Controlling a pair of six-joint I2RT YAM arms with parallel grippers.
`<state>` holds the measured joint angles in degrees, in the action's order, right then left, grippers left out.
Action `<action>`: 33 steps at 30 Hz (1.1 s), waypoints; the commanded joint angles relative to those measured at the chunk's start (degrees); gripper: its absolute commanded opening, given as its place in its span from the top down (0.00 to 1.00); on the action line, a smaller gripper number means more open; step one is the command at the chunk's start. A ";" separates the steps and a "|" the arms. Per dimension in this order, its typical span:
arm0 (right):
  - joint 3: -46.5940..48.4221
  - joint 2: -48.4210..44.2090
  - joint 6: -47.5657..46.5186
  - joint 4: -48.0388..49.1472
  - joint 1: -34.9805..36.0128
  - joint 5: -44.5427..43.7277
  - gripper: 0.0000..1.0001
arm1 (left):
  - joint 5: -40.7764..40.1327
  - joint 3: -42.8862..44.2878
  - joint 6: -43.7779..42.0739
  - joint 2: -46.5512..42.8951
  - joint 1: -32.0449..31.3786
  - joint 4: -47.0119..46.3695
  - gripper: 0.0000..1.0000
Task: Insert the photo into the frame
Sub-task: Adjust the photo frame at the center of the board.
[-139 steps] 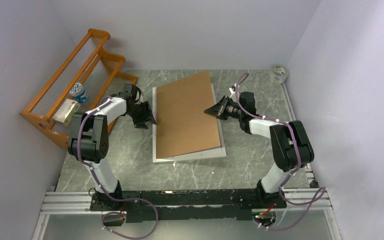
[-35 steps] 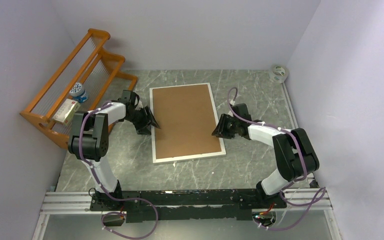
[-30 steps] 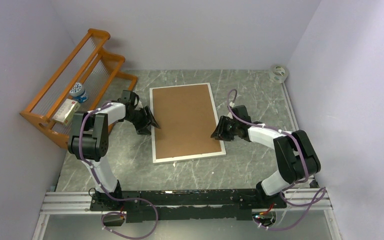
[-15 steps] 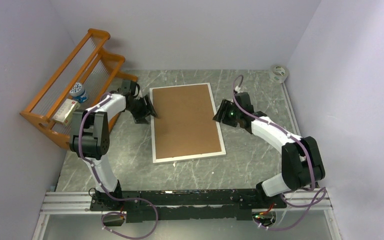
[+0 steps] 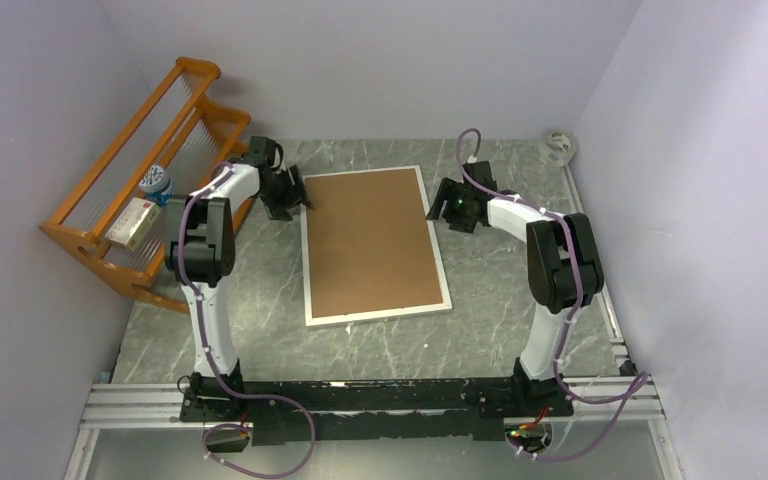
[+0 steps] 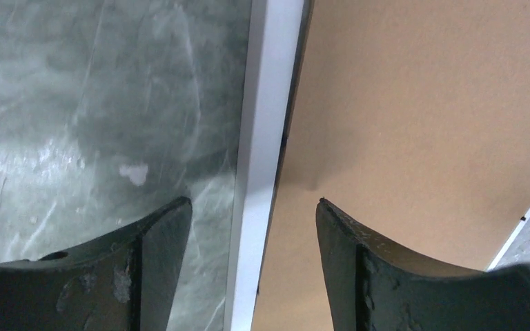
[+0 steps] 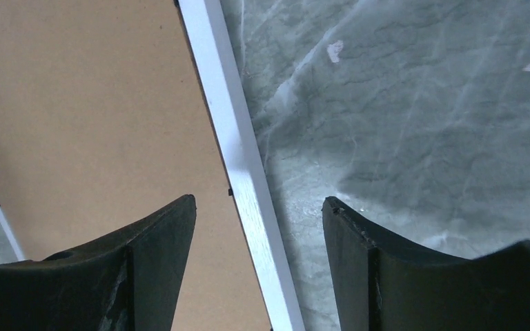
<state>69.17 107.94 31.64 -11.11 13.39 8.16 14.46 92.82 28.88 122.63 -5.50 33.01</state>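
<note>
While the frame (image 5: 372,245) lies flat on the grey marbled tabletop (image 5: 500,300) with its brown hardboard back turned up and its white rim showing all round, both arms reach to its far half in the top view. The left end effector (image 5: 298,203) sits at the frame's left edge near the far-left corner, and the right end effector (image 5: 434,212) sits at the right edge, roughly opposite. An orange wooden rack (image 5: 197,68) stands against the left wall, well apart from the frame, with a small box (image 5: 132,222) and a blue-and-white container (image 5: 157,183) in it. A roll of tape (image 5: 558,146) lies in the far-right corner of the tabletop.

In the left wrist view, the two dark fingers (image 6: 155,265) are spread wide, with nothing gripped between them. The frame's white rim runs up the gap between them, grey tabletop on one side and brown back on the other. Whether either fingertip touches the frame cannot be told from here.

In the right wrist view, the picture is much the same, mirrored: the fingers (image 7: 153,262) stand wide apart and hold nothing, and the white rim passes at a slant through the gap, with the brown back under one finger and bare tabletop under the other. A shadow falls on the tabletop just beside the rim. Contact with the frame cannot be judged here either.
</note>
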 commanded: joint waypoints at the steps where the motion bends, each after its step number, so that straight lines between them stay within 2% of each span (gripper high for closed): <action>1: 3.21 1.13 -0.70 0.98 -0.40 7.89 0.29 | 2.42 3.15 -2.32 3.86 0.05 -0.95 0.28; 4: 2.37 2.46 0.21 2.43 -0.41 13.10 0.29 | 6.59 4.33 -3.59 5.33 0.05 -3.20 0.29; 10: -2.56 1.87 3.38 7.12 -0.33 20.49 0.30 | 20.56 8.52 -5.03 9.99 -0.11 -5.18 0.32; 14: -8.15 -1.69 5.18 9.70 -0.29 24.16 0.30 | 24.08 8.70 -4.80 10.75 -1.45 -7.26 0.33; 21: -22.45 -12.46 9.05 14.65 0.33 28.07 0.30 | 22.86 9.25 -5.68 11.60 -7.02 -7.40 0.33; 27: -36.76 -22.63 10.83 17.58 4.53 27.11 0.30 | 21.42 8.61 -6.01 12.15 -10.71 -8.61 0.32; 29: -39.51 -26.58 10.57 16.17 4.62 25.49 0.30 | 20.41 8.99 -6.98 12.30 -11.71 -8.15 0.33; 33: -40.76 -36.70 9.55 7.10 4.63 18.06 0.29 | 9.50 10.82 -9.28 10.03 -10.82 -4.14 0.31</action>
<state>28.29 78.94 41.01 -0.21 18.15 31.64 29.61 102.48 21.69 132.53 -14.94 21.17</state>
